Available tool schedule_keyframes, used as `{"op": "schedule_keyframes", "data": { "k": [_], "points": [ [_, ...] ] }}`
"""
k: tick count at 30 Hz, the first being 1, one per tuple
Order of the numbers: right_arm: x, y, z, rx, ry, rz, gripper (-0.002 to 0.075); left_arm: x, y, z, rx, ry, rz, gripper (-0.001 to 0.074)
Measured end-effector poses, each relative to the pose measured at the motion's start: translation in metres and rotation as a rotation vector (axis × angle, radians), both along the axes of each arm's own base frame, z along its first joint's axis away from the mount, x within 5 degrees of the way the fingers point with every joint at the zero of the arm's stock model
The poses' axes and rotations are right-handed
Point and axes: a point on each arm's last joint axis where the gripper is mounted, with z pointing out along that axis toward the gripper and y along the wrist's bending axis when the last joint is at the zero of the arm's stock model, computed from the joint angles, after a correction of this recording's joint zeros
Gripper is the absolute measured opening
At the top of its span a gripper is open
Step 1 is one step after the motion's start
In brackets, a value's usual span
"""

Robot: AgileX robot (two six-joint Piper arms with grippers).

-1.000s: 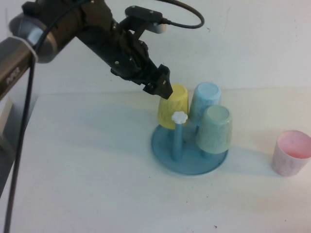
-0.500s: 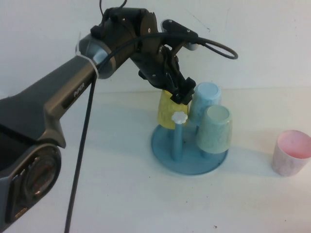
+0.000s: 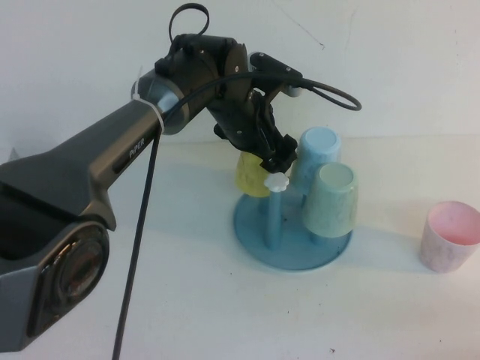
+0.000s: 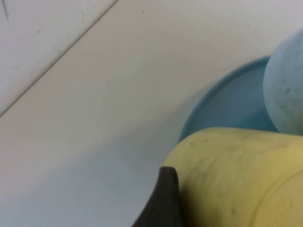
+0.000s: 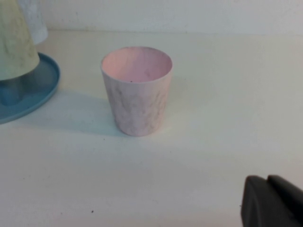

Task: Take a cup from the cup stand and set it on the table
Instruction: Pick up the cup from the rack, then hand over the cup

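Left end effector (image 3: 274, 156) spread wide around the yellow cup (image 3: 250, 175), which sits inverted on the stand (image 3: 292, 229) – grasp, lift and setting on the tabletop (image 3: 150, 285) remain – right end effector (image 5: 272, 201) pressed together beside the pink cup (image 5: 137, 90).

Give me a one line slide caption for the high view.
Left gripper, jaws wide, around the yellow cup on the blue cup stand.
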Motion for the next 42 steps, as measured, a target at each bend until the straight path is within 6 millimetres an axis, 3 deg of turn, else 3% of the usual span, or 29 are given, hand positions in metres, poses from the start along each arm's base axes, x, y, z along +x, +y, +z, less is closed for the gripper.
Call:
{"op": "schedule_keyframes", "data": {
  "k": [2,7,10,13,19,23,28,30,34,38,42],
  "points": [
    [0.0,0.0,0.0,0.0,0.0,0.0,-0.0002,0.0,0.0,0.0,-0.001,0.001,0.002,0.0581],
    [0.0,0.0,0.0,0.0,0.0,0.0,-0.0002,-0.002,0.001,0.005,0.002,0.006,0.001,0.0582],
    [0.0,0.0,0.0,0.0,-0.004,0.001,-0.0002,-0.006,0.004,0.019,-0.002,-0.013,-0.001,0.0582],
    [0.0,0.0,0.0,0.0,-0.008,0.002,-0.0002,-0.013,0.007,0.048,-0.025,-0.056,-0.004,0.0582],
    [0.001,0.001,0.002,0.03,-0.032,0.005,-0.0002,-0.039,0.021,0.13,-0.111,-0.193,0.01,0.0582],
    [0.001,0.006,0.003,0.248,-0.035,-0.018,-0.0002,-0.065,0.033,0.175,-0.192,-0.198,0.065,0.0582],
    [0.001,0.015,0.008,0.773,-0.025,-0.07,-0.0002,-0.099,0.04,0.205,-0.285,-0.099,0.063,0.0582],
    [0.001,0.017,0.009,0.863,-0.023,-0.078,-0.0002,-0.107,0.041,0.208,-0.332,-0.048,0.085,0.0582],
    [0.001,0.016,0.009,0.798,-0.032,-0.062,-0.0002,-0.114,0.042,0.199,-0.355,0.05,0.147,0.0582],
    [0.001,0.016,0.008,0.737,-0.036,-0.048,-0.0002,-0.128,0.05,0.181,-0.323,0.148,0.192,0.0582],
    [0.001,0.016,0.007,0.709,-0.017,-0.04,-0.0002,-0.156,0.063,0.148,-0.308,0.238,0.234,0.0582]
  ]
}}
